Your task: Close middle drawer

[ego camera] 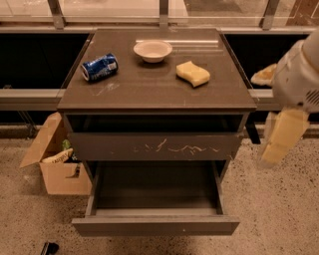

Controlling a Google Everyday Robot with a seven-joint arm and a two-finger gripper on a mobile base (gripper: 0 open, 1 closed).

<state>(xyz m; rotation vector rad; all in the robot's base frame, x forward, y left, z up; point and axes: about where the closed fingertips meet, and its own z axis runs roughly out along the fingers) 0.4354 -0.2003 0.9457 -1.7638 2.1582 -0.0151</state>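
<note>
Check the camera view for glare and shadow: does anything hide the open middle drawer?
Camera view: a bright glare streak crosses the cabinet top behind the bowl; the pulled-out middle drawer has a shadowed interior, yet its front reads clearly; the tool hangs at the right edge beside the cabinet, pale and brightly lit.

Speckled floor (289, 219), glazed wall (109, 7) before me.
A dark cabinet (149, 84) stands by the window rail (30, 94), an open cardboard box (57, 177) just beside it.
</note>
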